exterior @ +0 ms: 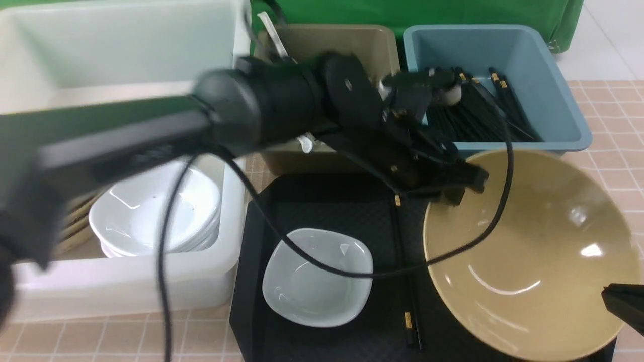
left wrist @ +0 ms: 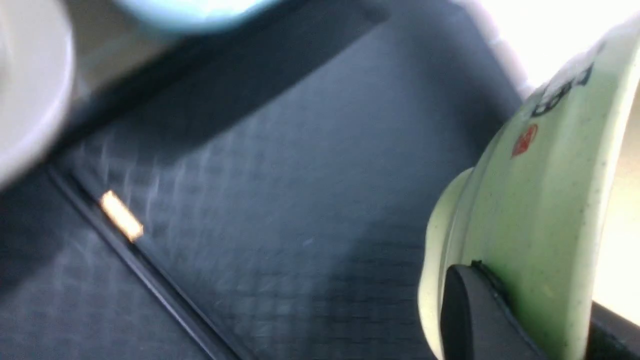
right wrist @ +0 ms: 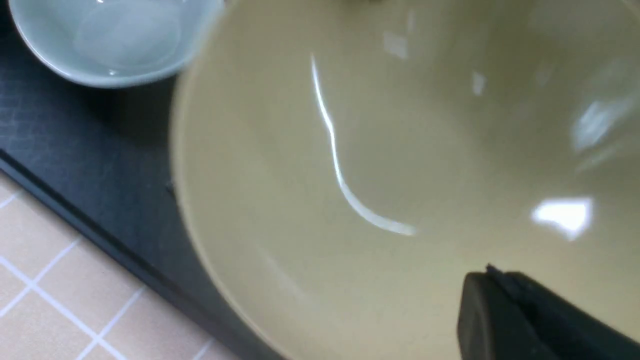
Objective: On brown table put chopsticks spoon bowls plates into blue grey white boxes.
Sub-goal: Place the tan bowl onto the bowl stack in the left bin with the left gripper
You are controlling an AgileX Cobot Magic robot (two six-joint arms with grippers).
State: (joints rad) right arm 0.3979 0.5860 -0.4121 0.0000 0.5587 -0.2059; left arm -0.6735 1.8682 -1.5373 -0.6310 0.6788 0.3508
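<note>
My left gripper [exterior: 455, 188] reaches across and is shut on the far-left rim of the big yellow bowl [exterior: 528, 251]. The bowl sits tilted over the black tray's right side. In the left wrist view the bowl's wall [left wrist: 550, 200] is pinched between the two fingers [left wrist: 470, 310]. My right gripper [exterior: 623, 301] is at the bowl's near-right edge. Only one of its fingers [right wrist: 500, 315] shows, over the bowl's inside [right wrist: 400, 150]. A white plate [exterior: 317, 276] and a pair of black chopsticks [exterior: 407, 281] lie on the tray.
The black tray [exterior: 322, 201] lies on the brown table [exterior: 614, 110]. The white box [exterior: 126, 291] at the left holds stacked white plates [exterior: 156, 211] and yellow bowls. The grey box [exterior: 372, 45] holds a spoon [exterior: 271, 32]. The blue box [exterior: 568, 115] holds several chopsticks [exterior: 483, 110].
</note>
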